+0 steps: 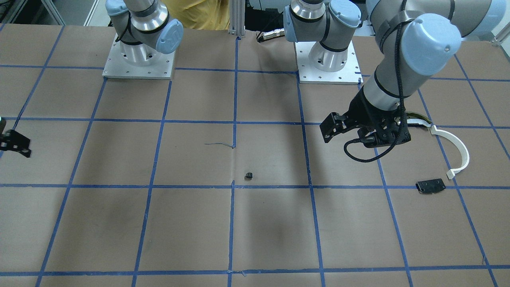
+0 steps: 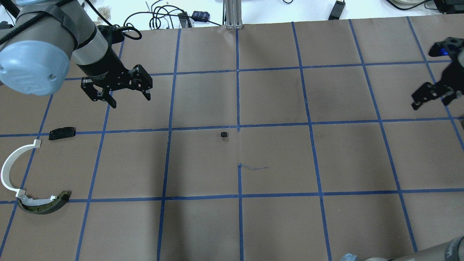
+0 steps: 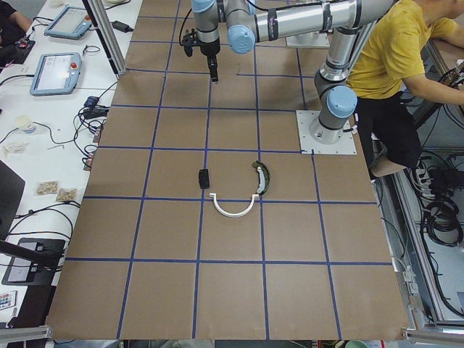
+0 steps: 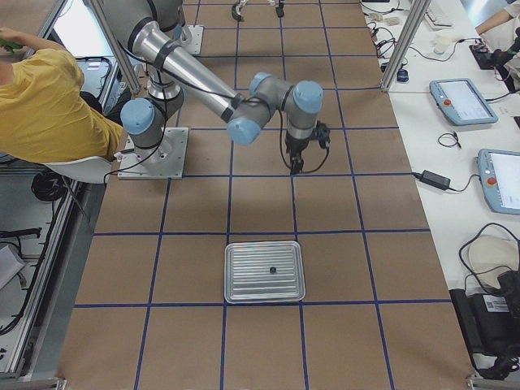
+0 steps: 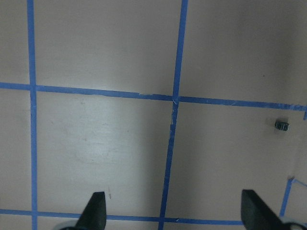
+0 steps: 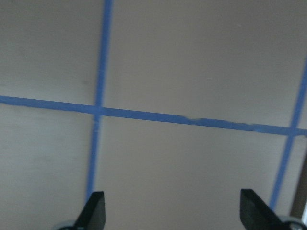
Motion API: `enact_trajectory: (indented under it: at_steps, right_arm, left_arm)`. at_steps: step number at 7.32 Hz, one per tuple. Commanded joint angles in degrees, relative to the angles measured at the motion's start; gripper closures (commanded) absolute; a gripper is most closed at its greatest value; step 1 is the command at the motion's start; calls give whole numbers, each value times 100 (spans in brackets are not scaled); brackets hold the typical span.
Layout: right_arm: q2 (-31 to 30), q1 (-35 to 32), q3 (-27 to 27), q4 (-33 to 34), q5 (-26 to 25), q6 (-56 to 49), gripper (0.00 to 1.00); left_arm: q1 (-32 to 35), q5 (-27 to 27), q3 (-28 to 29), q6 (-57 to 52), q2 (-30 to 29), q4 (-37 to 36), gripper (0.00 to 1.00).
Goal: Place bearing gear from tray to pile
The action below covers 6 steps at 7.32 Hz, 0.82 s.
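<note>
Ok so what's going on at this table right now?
Neither arm holds anything: the left tool and right tool are both open. A small black gear lies mid-table, apart from the pile of white arc, dark shoe and black plate on the robot's left. The left tool hovers nearer that pile. In the right side view, a tray holds another small dark part.

On the table (image 2: 275, 224), the bearing gear (image 2: 224, 134) sits central, the pile (image 2: 14, 154) well left.
The plate (image 2: 62, 133) lies farthest from the robot, the arc (image 2: 3, 174) nearer, the shoe piece (image 2: 43, 206) nearest, at the arc's end.
</note>
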State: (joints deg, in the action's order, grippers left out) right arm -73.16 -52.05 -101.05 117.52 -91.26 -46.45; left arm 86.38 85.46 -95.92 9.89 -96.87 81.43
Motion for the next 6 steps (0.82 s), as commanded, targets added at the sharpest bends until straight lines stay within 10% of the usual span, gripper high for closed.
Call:
enact_trajectory:
  at_steps: [1,6]
  right_arm:
    - [1158,1263,329,1410,-41,-1801,0]
    - [1681,1794,823,1335,-208,-2482,3]
  left_arm:
    - [700,-21,-198,2060,-426,-790,0]
    - [1635,59,-314,4676,-1710,-2122,0]
